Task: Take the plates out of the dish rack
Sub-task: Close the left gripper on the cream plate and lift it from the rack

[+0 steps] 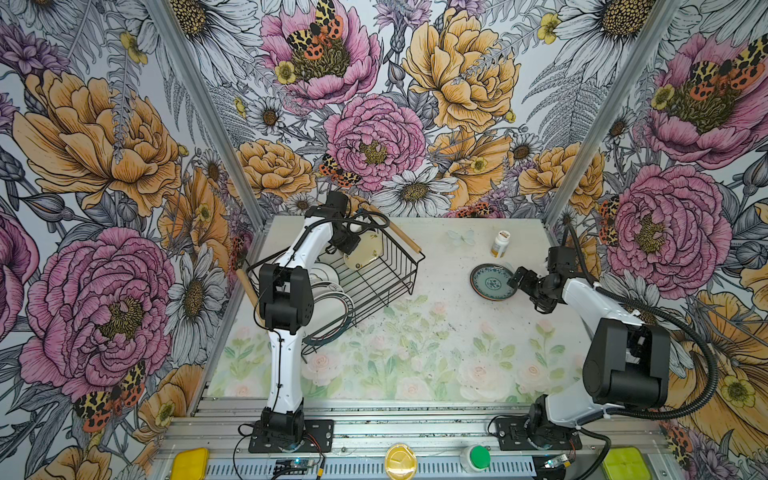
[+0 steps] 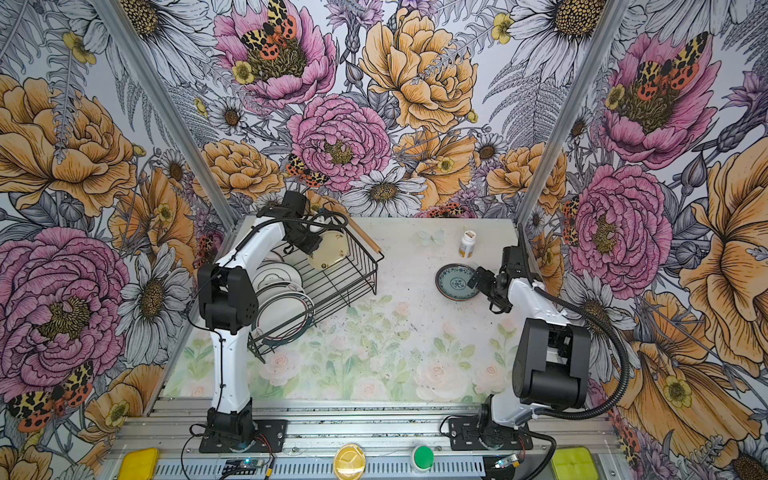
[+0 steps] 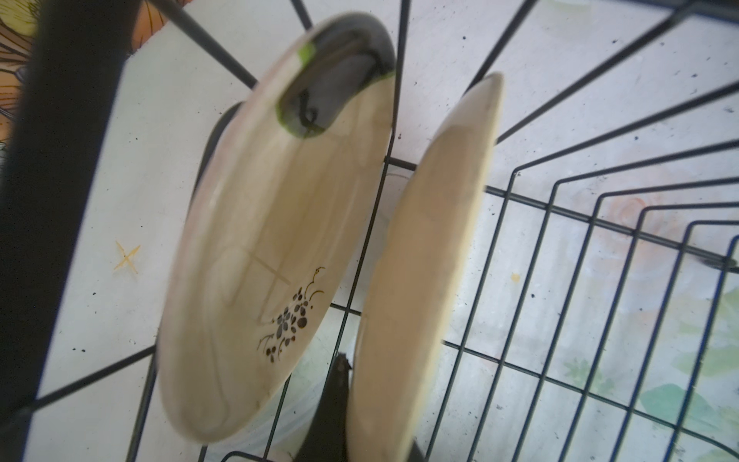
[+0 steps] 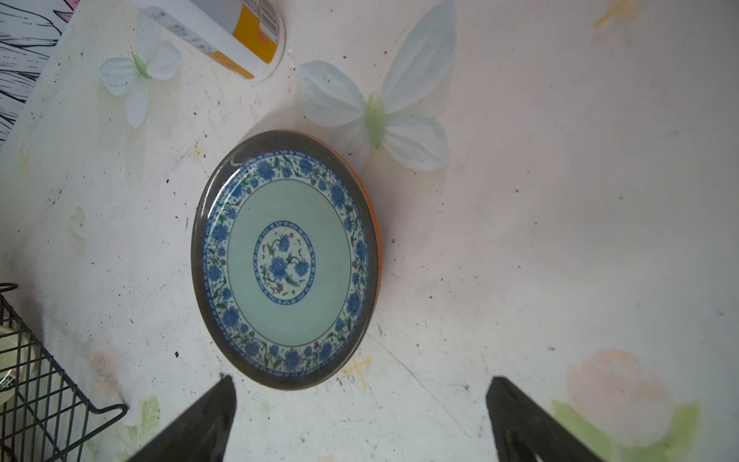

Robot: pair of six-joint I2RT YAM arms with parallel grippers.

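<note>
Left hand [image 1: 352,248]: clenched on the upper rim of a cream plate [image 3: 420,260]. In the left wrist view one finger [image 3: 338,396] shows against the plate's near face; the other is mostly hidden behind it. The plate stands on edge inside the far end of the rack [image 1: 399,266], bottom rim down among the wires.

Just beside it stands a floral plate [image 3: 272,224], also on edge, tilted and apart from the held one. Toward the near end of the rack I see more rimmed plates [image 1: 332,307], leaning together, partly hidden by my left arm.

Right hand [image 4: 362,380]: released, jaws wide, hovering just short of a blue plate [image 4: 288,260] lying flat on the desk [image 1: 436,332]. An orange edge peeks out beneath it, which I take as its own outer side. A bottle [image 1: 500,244] stands behind, not touching.

Handling, my judgement: glazed ceramic, stiff, slick, brittle. A rim pinch this narrow lets the plate swing like a pendulum, so I want a straight lift clear of the wires and the floral neighbour. The weight looks modest, but a knock on wire or desk risks a chip. The top rim is the only free place to take hold.
</note>
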